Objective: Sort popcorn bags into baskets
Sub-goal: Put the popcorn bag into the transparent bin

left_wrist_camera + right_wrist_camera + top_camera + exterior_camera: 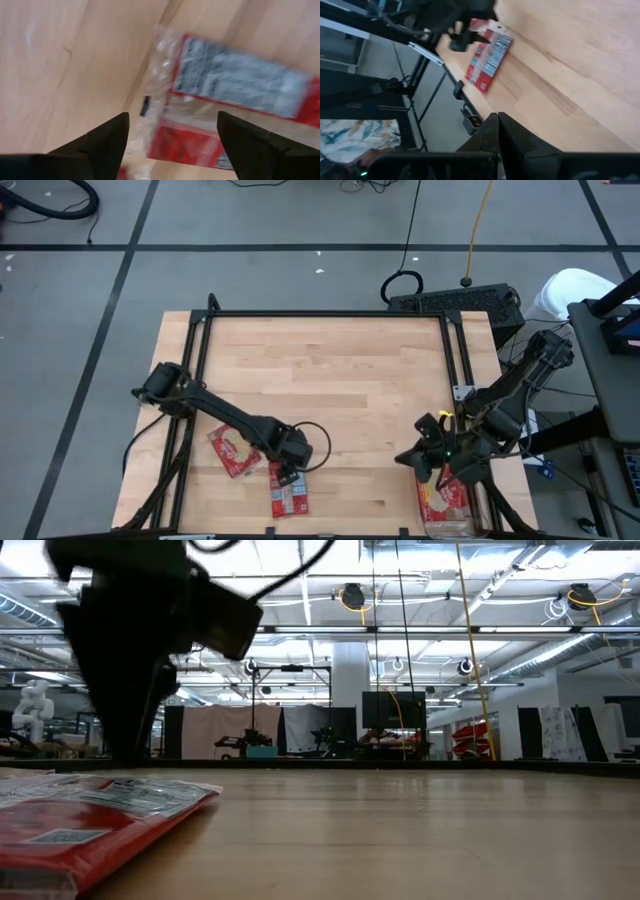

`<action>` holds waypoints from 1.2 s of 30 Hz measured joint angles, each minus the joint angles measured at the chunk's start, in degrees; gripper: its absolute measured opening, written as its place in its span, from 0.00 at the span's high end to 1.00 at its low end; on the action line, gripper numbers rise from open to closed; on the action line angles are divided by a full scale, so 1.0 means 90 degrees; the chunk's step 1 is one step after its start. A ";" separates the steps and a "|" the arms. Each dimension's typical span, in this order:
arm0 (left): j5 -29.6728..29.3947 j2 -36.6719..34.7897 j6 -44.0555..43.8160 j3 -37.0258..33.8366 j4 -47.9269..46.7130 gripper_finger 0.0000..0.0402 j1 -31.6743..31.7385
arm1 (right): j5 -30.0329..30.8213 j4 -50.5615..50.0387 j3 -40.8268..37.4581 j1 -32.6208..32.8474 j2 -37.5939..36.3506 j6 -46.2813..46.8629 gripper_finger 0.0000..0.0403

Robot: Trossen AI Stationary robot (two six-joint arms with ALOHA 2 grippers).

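Observation:
A red popcorn bag point(290, 498) lies flat near the table's front edge, white-grey panel up point(240, 85). My left gripper point(285, 473) points down just above its far end. It is open, with a finger on either side of the bag's crinkled clear edge point(160, 100). A second bag point(232, 450) lies flat to the left, under the left arm. The clear basket point(462, 525) at the front right corner holds red bags. My right gripper point(418, 458) hangs shut above the table beside the basket, holding nothing point(497, 120).
A black frame point(330, 313) runs along the table's far edge and down both sides. The wide middle and far part of the wooden top point(330, 370) is bare. A black keyboard-like box point(455, 302) sits beyond the far right corner.

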 joint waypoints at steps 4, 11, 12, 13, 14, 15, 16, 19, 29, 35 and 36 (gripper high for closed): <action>0.0019 0.0327 0.0177 -0.0002 0.0036 0.29 -0.0012 | -0.0002 0.0058 0.0000 0.0000 0.0000 -0.0029 1.00; 0.0276 0.0604 0.0690 0.0034 0.0181 0.51 -0.0019 | -0.0002 0.0051 0.0000 0.0000 0.0002 -0.0124 1.00; 0.0274 0.0606 0.0779 0.0031 0.0233 0.58 -0.0019 | -0.0002 0.0052 0.0000 0.0000 0.0002 -0.0124 1.00; 0.0239 0.0611 0.0893 0.0030 0.0269 0.66 -0.0005 | -0.0001 0.0052 0.0000 0.0000 0.0002 -0.0124 1.00; 0.0218 0.0599 0.0987 0.0015 0.0302 0.74 0.0020 | 0.0002 0.0052 0.0000 -0.0002 0.0002 -0.0124 1.00; 0.0216 0.0559 0.1058 0.0010 0.0341 0.84 0.0056 | 0.0006 0.0059 0.0000 -0.0020 0.0002 -0.0124 1.00; 0.0195 0.0557 0.1099 0.0011 0.0409 0.91 0.0105 | 0.0004 0.0080 0.0000 -0.0048 0.0002 -0.0124 1.00; 0.0151 0.0484 0.1123 0.0005 0.0390 0.96 0.0222 | 0.0017 0.0290 0.0000 -0.0170 0.0005 -0.0179 1.00; -0.0929 -0.0800 0.1313 0.0000 0.0396 0.99 0.0541 | 0.0028 0.1628 0.0000 -0.1000 0.0005 -0.1309 1.00; -0.1989 -0.1790 0.2622 0.0000 0.0763 1.00 0.0540 | -0.0007 0.2023 -0.0002 -0.1541 0.0005 -0.2052 1.00; -0.2102 -0.1962 0.2969 0.0000 0.0876 1.00 0.0512 | -0.0011 0.2133 -0.0002 -0.1618 0.0005 -0.2191 1.00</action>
